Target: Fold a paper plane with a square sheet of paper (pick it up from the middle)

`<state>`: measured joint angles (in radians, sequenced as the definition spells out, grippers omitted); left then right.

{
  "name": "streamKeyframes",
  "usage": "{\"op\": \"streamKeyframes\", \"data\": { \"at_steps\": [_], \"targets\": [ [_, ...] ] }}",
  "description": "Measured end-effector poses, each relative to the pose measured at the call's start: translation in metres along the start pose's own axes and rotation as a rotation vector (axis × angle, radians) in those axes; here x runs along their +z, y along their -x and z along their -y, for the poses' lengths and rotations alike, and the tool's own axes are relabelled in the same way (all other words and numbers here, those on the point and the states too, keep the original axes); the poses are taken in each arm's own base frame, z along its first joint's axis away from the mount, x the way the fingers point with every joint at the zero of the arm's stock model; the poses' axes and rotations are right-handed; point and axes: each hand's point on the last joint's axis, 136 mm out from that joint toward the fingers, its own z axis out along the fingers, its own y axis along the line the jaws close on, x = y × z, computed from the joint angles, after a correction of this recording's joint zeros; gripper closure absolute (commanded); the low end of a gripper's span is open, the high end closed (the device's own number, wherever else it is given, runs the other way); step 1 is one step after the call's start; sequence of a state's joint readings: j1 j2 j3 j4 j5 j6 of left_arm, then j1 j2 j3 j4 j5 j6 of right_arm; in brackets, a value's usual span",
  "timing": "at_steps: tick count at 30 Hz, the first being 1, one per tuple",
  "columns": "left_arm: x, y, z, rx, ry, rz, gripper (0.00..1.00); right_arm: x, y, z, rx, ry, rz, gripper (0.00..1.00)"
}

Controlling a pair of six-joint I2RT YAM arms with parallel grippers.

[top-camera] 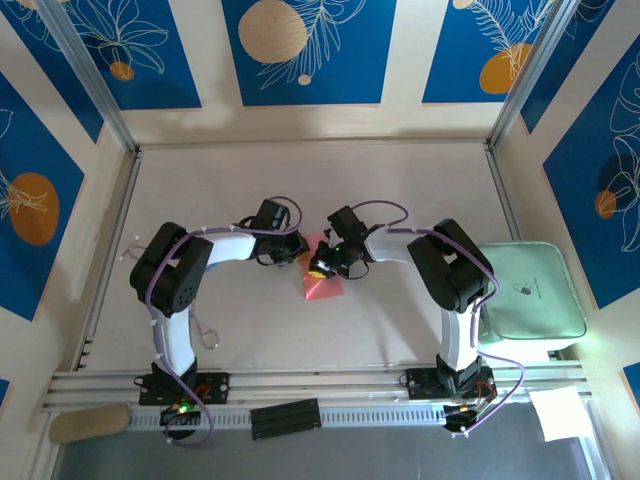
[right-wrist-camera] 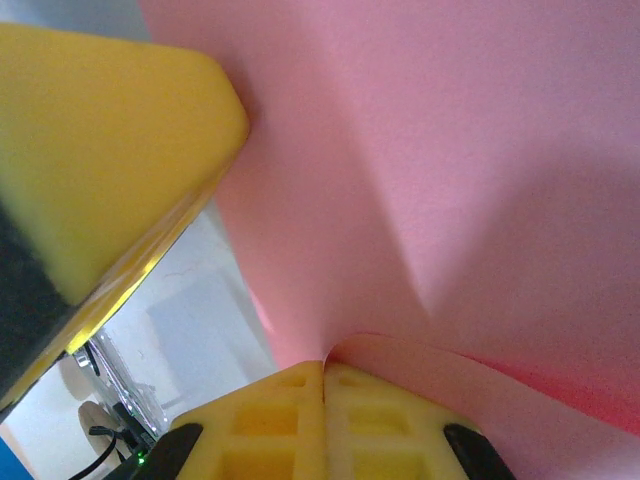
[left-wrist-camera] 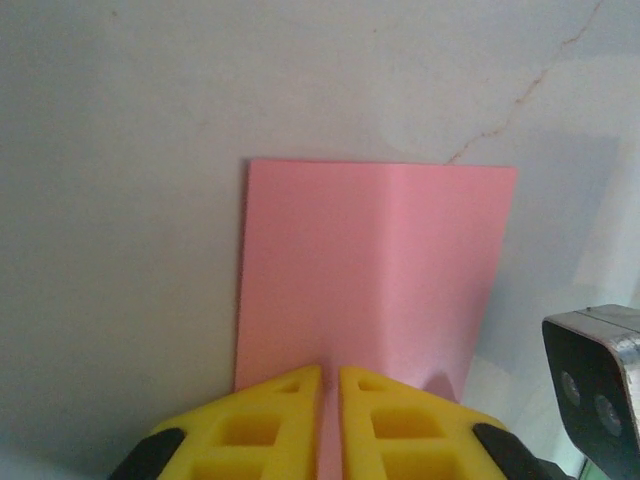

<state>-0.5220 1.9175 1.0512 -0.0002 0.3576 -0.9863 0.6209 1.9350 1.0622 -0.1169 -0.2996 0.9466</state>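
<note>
- Pale grey table [top-camera: 300,180], the work gathered at its centre.
- Pink square sheet of paper [left-wrist-camera: 375,270] lies there, ridged along its middle.
- Left gripper [left-wrist-camera: 329,372] pinches the ridge's near end, seemingly to lift it.
- Right gripper [right-wrist-camera: 324,368], pressed together, nips the sheet's edge, curling it.

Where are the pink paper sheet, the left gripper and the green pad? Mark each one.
square sheet of paper [left-wrist-camera: 310,270], left wrist view, flat left half.
left gripper [left-wrist-camera: 330,375], left wrist view, gap between yellow fingertips.
pale green pad [top-camera: 535,292], top external view, middle of its top face.
</note>
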Motion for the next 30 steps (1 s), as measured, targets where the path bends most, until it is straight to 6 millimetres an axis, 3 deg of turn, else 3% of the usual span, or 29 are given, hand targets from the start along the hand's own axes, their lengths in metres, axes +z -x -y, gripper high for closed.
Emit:
{"op": "streamKeyframes", "data": {
  "at_steps": [10,22,30],
  "targets": [
    [-0.032,0.019,0.022,0.038,-0.014,0.058,0.82,0.000,0.000,0.000,-0.004,0.000,0.000,0.98],
    [-0.007,0.018,-0.001,0.035,0.066,0.003,0.88,-0.001,0.001,0.000,-0.002,0.003,0.001,0.98],
    [-0.003,0.015,-0.009,0.041,0.087,-0.014,0.89,0.000,0.003,0.000,-0.020,0.016,0.008,0.97]
  ]
}}
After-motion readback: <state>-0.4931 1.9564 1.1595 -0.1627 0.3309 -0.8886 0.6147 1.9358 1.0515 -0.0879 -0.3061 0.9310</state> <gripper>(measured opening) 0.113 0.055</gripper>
